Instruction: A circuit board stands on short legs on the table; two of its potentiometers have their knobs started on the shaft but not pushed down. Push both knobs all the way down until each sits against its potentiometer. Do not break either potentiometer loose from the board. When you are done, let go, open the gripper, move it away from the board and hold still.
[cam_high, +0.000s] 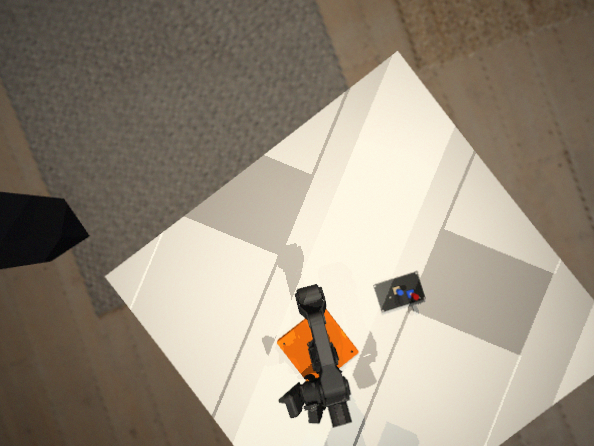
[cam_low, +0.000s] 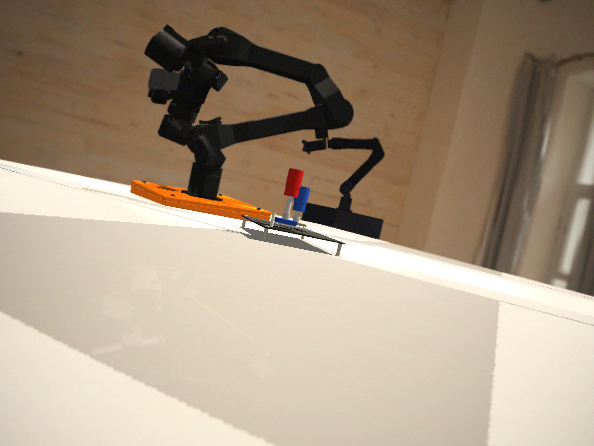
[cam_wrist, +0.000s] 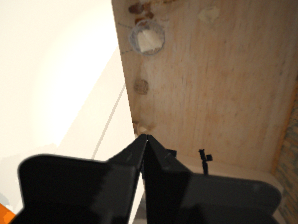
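The dark circuit board (cam_high: 385, 302) (cam_low: 320, 237) stands on short legs. A red knob (cam_high: 415, 296) (cam_low: 294, 182) sits high on a pale shaft above a blue potentiometer body (cam_low: 286, 221), with bare shaft showing below it. A blue knob (cam_high: 400, 292) (cam_low: 301, 199) stands beside it, also with pale shaft showing below. Its tan potentiometer (cam_high: 395, 289) shows in the top view. My gripper (cam_wrist: 145, 139) is shut, its tips meeting with nothing between them. It is far from the board, on the arm's folded-back end near the base.
The arm's orange base plate (cam_high: 345, 345) (cam_low: 240, 208) is beside the board. A second dark arm (cam_low: 367, 165) (cam_wrist: 205, 162) stands in the background on a dark block (cam_low: 360, 222). A black angular object (cam_high: 40, 227) is at the left edge of the top view.
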